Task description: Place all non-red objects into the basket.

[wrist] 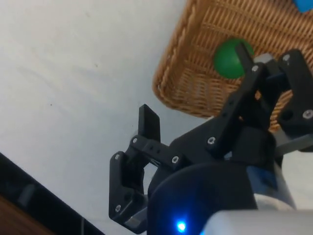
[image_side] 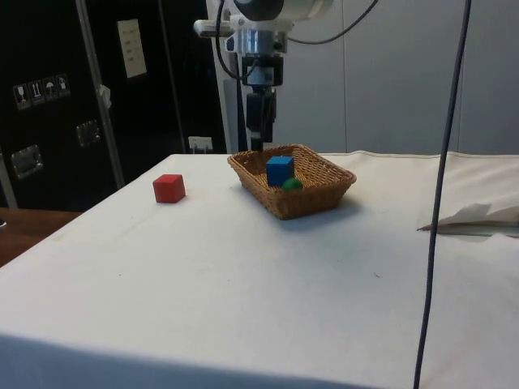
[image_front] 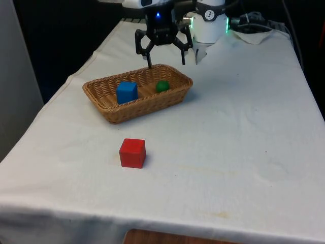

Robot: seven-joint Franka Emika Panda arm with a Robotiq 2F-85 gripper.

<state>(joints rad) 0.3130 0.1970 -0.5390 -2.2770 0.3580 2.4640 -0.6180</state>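
One spread, empty claw (image_front: 166, 62) hangs above the woven wicker basket (image_front: 175, 96) holding a blue cube (image_front: 127, 92).

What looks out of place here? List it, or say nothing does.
Nothing stands out. The blue block and green ball lie inside the basket, which sits flat and undamaged. The red block rests upright on the cloth, apart from the basket. The gripper hangs open above the basket's near rim.

The table (image_front: 244, 132) under its white cloth carries a wicker basket (image_front: 147, 108) and, nearer the front, a red cube (image_front: 132, 153) standing apart.
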